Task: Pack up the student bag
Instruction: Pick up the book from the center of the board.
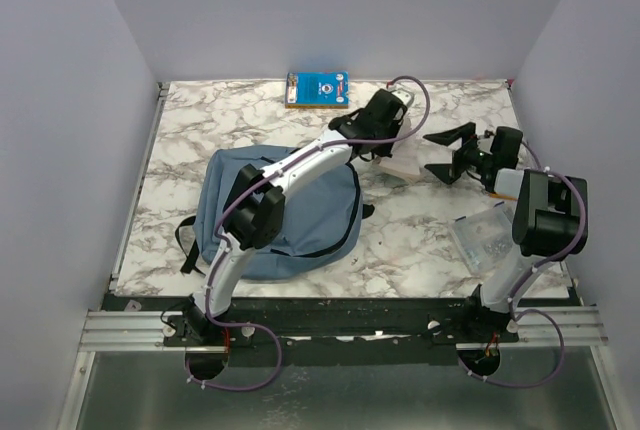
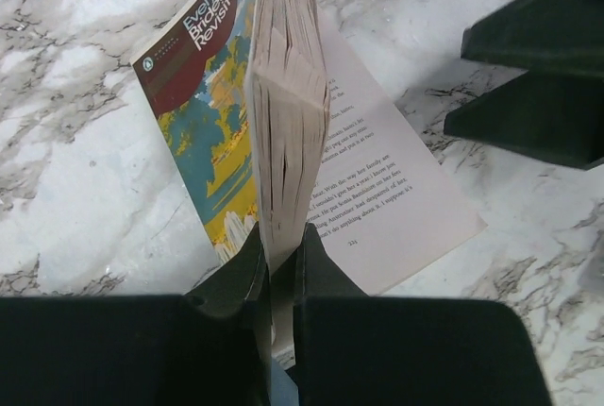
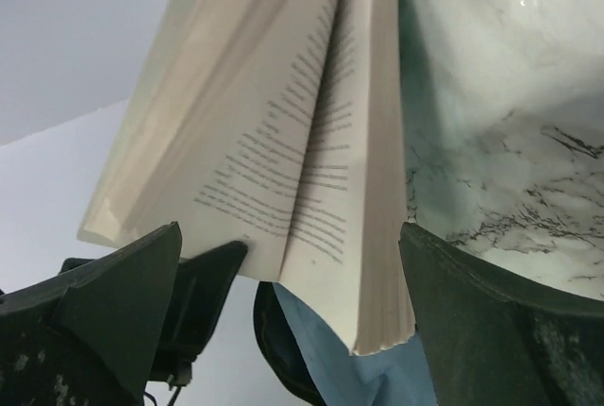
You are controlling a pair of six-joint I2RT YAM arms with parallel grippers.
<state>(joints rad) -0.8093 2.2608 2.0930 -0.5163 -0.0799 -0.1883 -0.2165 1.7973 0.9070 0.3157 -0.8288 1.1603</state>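
- The bag (image 1: 310,222) lay flat on the counter (image 1: 200,140), near and left of centre. The left arm reached across the top of it, and a black strap (image 1: 186,242) trailed off its left side.
- It looked soft and limp to me, cloth that would sag and fold rather than hold a mouth open. I would have taken it by a zipper edge or the strap, not the slack middle. I could not tell whether the zipper was open.
- The left end effector (image 2: 279,260) was pinching a paperback (image 2: 283,123) by a block of its pages, just right of the bag. The cover splayed away and one page lay on the counter. The paperback seemed light and floppy, likely to fan out or slip.
- The right end effector (image 1: 450,154) stood spread wide just right of the paperback, holding nothing.
- The gap between the bag and the paperback was narrow, and the widest open room lay at the far left.
- A blue book (image 1: 317,90) sat at the far edge, and a clear packet (image 1: 480,238) lay near right, beside the right arm.
- Walls closed the left, right and far sides, so wide swings looked risky.
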